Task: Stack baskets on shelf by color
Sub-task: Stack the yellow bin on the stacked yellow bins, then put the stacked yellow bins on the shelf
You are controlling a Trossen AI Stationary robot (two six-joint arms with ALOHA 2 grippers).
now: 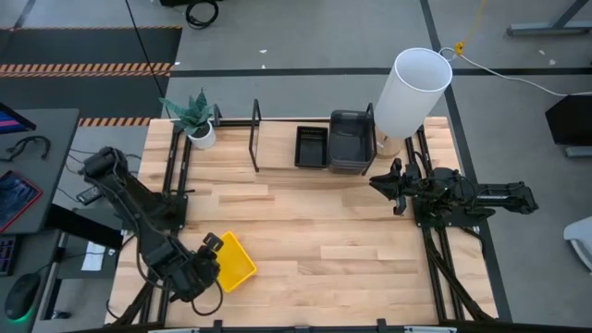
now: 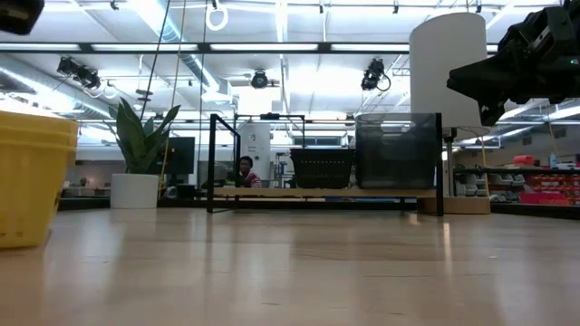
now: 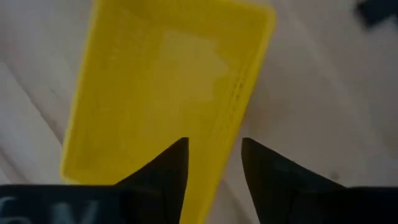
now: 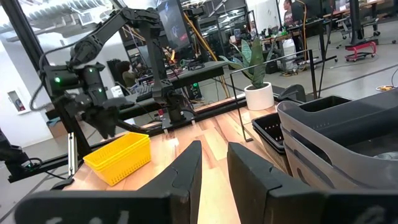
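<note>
The setting is an open workshop with strip lighting overhead; a person sits at a distance behind the shelf in the low view. The light-wood bench [image 1: 305, 240] carries the shelf [image 1: 277, 171] along its far edge, a low board with thin black upright frames.

On the shelf, a small black perforated basket [image 1: 311, 147] sits just beside a stack of larger dark grey baskets [image 1: 351, 141]; the number in the grey stack cannot be told exactly. A white cylinder [image 1: 412, 92] stands at the shelf's right end and a potted plant [image 1: 197, 120] at its left end.

A yellow basket [image 1: 235, 263] lies on the bench at the near left, well apart from the shelf. It appears as a single tray; whether others are nested in it cannot be told.

The left gripper [image 1: 211, 245] is at the near-left corner of the bench, over the yellow basket's edge. In the left wrist view its jaws stand apart, straddling the basket's rim without clamping it: released.

The right gripper [image 1: 387, 183] waits above the bench just in front of the grey stack. Its jaws are parted by a narrow gap and hold nothing.
</note>
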